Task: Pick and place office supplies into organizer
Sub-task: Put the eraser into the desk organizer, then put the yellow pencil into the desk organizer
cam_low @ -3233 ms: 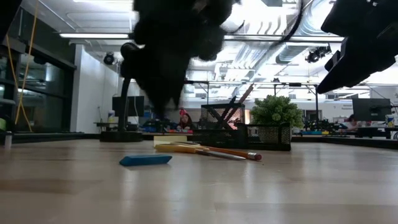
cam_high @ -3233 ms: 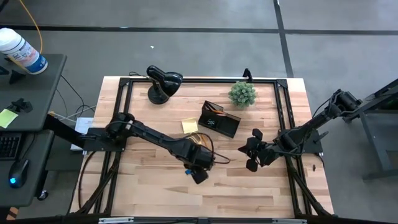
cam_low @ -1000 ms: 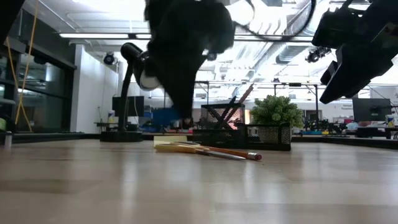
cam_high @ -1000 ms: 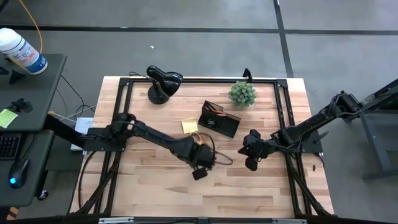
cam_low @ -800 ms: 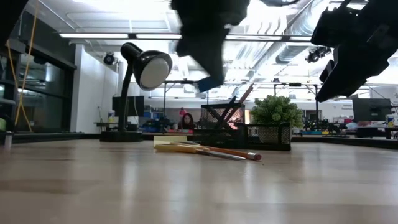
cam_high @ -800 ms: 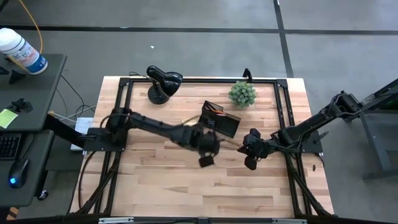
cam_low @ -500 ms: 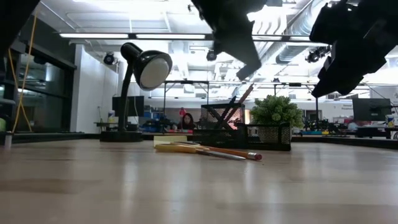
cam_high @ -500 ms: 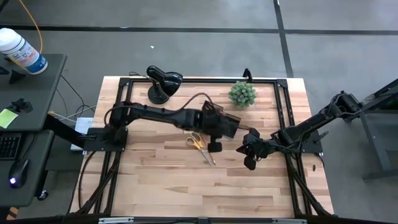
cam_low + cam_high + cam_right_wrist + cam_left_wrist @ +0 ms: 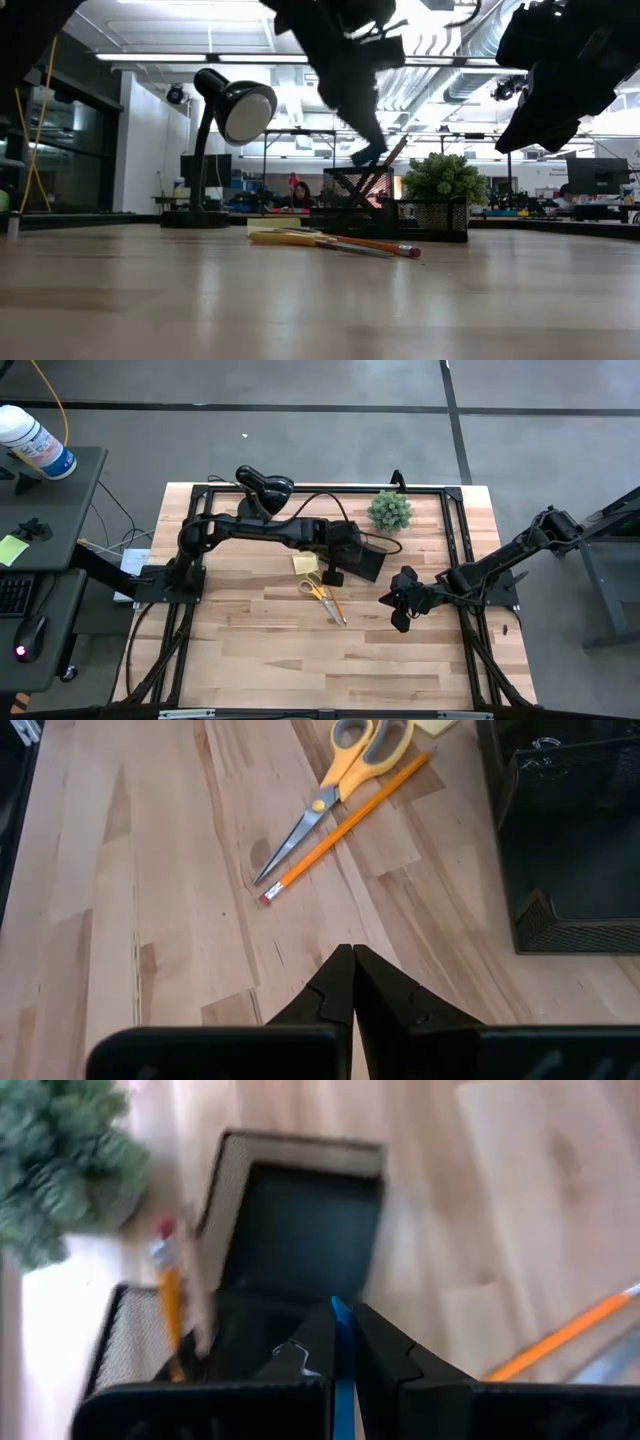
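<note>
Left gripper (image 9: 343, 1342) hangs right over the black mesh organizer (image 9: 356, 556), fingers pinched tight on a thin blue block (image 9: 343, 1370), poised above the open compartments. On the bench (image 9: 250, 660) at the organizer's seven o'clock lie the orange-handled scissors (image 9: 318, 589) and an orange pencil (image 9: 345, 825), with the yellow sticky-note pad (image 9: 305, 562) at its nine o'clock. Right gripper (image 9: 352, 982) waits at four o'clock, fingers closed, empty.

Upright pencils (image 9: 172, 1305) crowd organizer (image 9: 290, 1230), front compartment apparently open, plant (image 9: 389, 511) just beside, lamp (image 9: 262, 493) well apart
</note>
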Motion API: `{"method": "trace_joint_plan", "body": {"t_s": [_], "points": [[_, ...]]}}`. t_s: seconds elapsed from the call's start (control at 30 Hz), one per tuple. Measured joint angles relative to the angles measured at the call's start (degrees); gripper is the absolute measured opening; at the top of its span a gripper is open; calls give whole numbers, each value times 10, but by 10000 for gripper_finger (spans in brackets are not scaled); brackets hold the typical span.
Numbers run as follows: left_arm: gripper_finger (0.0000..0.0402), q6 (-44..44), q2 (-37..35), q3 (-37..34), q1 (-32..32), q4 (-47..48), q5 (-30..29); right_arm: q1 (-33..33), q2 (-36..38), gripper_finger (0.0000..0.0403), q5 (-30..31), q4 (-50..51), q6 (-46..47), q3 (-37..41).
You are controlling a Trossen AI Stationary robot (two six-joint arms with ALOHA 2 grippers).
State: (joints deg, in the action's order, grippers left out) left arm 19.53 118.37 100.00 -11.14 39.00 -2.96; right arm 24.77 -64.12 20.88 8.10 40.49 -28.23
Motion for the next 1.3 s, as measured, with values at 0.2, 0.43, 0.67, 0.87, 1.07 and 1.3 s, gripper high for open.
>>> {"method": "trace_joint_plan", "body": {"t_s": [0.2, 0.43, 0.67, 0.87, 1.07, 1.3], "points": [[1, 40, 0, -34, -6, -2, -42, 0, 0, 7, 9, -4, 0, 0], [1, 71, 0, -67, -2, -31, -76, 0, 0, 4, 15, -13, 2, 0], [23, 73, 0, -80, -1, -61, -98, 0, 0, 4, 17, -25, 2, 0], [59, 75, 0, -80, -1, -62, -117, -1, 0, 4, 29, -29, 2, 0], [84, 73, 0, -80, -1, -60, -134, -1, 0, 6, 30, -29, 2, 0], [89, -14, -1, -80, 17, -4, -46, -1, 0, 3, 30, -29, 0, 0]]}}
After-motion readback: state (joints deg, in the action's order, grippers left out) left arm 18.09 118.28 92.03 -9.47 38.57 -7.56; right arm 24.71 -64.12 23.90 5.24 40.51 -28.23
